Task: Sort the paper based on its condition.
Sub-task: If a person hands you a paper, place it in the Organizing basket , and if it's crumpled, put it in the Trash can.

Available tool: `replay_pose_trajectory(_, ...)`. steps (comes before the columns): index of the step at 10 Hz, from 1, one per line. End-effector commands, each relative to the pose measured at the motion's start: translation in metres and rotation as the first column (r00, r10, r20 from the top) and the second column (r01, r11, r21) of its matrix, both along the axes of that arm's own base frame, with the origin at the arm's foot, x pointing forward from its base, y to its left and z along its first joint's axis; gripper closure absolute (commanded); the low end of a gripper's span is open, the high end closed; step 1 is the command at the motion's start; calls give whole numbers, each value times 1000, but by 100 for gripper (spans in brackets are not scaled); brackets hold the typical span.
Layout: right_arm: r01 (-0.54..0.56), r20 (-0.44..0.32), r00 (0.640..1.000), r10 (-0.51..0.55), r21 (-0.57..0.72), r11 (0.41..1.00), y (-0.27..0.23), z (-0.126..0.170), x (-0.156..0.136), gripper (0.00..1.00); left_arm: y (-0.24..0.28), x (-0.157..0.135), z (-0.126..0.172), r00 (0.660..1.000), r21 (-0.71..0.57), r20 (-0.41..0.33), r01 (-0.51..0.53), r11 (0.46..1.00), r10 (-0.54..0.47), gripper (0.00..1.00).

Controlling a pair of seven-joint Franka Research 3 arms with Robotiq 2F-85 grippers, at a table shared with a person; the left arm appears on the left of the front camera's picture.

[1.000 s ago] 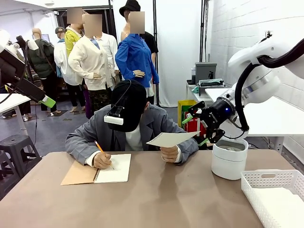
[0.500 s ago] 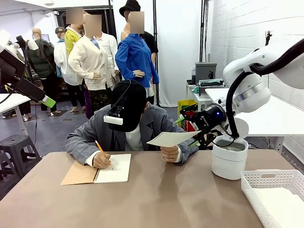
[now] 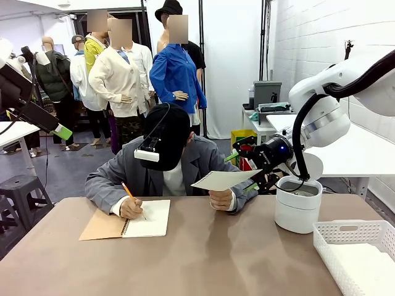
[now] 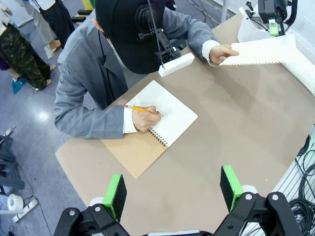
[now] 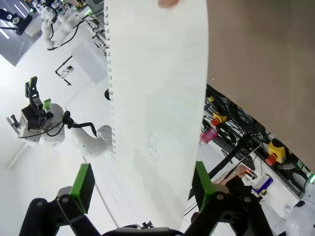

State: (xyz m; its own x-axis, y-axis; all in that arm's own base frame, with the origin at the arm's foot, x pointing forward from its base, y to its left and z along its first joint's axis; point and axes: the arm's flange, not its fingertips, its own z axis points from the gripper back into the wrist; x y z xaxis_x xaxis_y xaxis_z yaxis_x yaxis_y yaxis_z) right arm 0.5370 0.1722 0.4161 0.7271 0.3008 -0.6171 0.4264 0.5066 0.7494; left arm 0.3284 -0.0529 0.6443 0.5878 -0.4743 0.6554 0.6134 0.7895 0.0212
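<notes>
Paper [image 3: 223, 180]: one flat sheet, held up by the person's hand [image 3: 220, 198] beside the white bin [image 3: 298, 206], long axis running between the released jaws of the right gripper [image 3: 242, 171], not yet clenched; left gripper [image 4: 173, 189] likewise released, farther from the bin.

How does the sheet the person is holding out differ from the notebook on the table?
The sheet is loose, held in the air by the person's hand; the notebook is spiral-bound, brown-covered, and lies flat on the table. The sheet reaches between the fingers of the open right claw; the notebook is being written in with a pencil. Both show white pages.
</notes>
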Motion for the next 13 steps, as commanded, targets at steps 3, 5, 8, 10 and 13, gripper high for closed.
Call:
replay_pose_trajectory(3, 12, -4, 1000, -12, -13, 1000, -2, -3, 1, 20, 1, 0, 0, 1000, 2, 1, 2, 1000, -2, 0)
replay_pose_trajectory(5, 18, -16, 1000, -18, -2, 1000, -3, -5, 1, 60, 1, 0, 0, 1000, 2, 1, 2, 1000, -2, 0)
replay_pose_trajectory(8, 19, -17, 1000, -19, -1, 1000, -3, -5, 2, 100, 1, 0, 0, 1000, 2, 1, 2, 1000, -2, 0)
replay_pose_trajectory(10, 18, -19, 1000, -18, -1, 1000, -2, -5, 1, 100, 1, 0, 0, 1000, 2, 1, 2, 1000, -2, 0)
replay_pose_trajectory(13, 11, -18, 1000, -11, 0, 1000, -2, -5, 1, 100, 1, 0, 0, 1000, 2, 1, 2, 1000, -2, 0)
